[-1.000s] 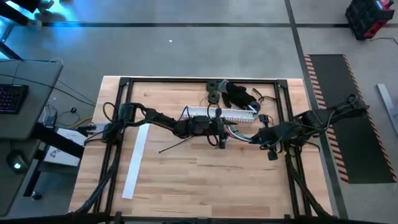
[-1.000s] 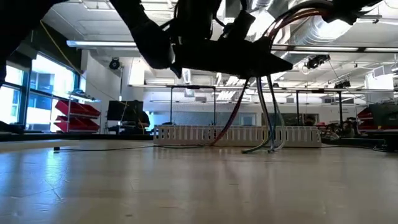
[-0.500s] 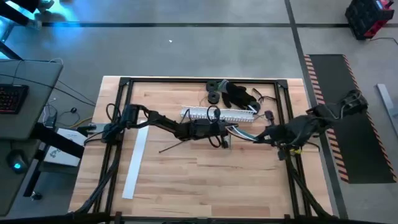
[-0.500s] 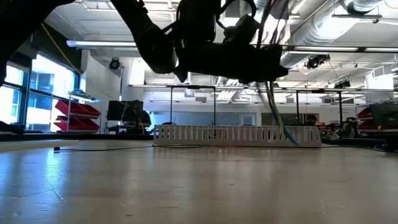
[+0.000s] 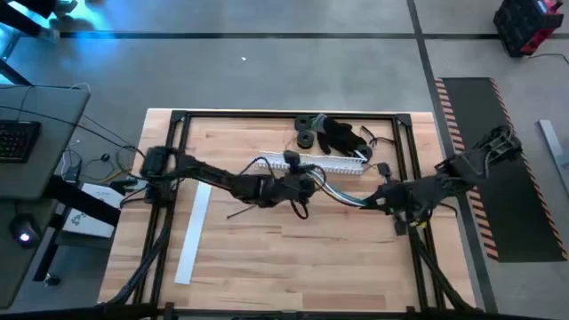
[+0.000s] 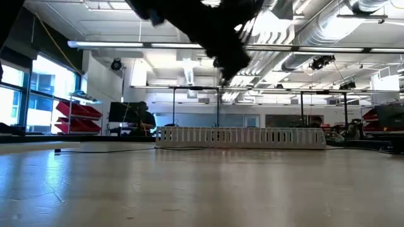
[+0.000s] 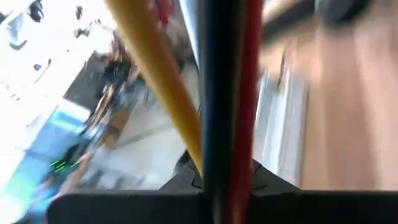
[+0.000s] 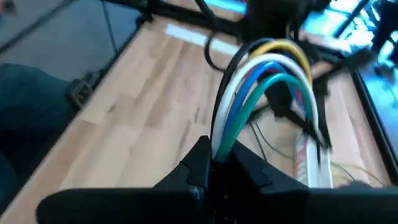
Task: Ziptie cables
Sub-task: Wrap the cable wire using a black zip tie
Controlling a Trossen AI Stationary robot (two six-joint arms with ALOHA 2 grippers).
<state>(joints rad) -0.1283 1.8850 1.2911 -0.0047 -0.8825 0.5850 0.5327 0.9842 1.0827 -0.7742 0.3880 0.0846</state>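
Both dark two-finger grippers are clenching the loose bundle of coloured wires (left gripper, right gripper), stretching it above the wooden table, probably for tying.

Slotted duct lies near table far edge; cables span before it; round parts, probably spools, behind.

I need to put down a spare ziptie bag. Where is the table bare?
The wooden table is bare along its near edge, below both arms and right of the flat white strip. The far side is crowded: white slotted duct, black round parts.
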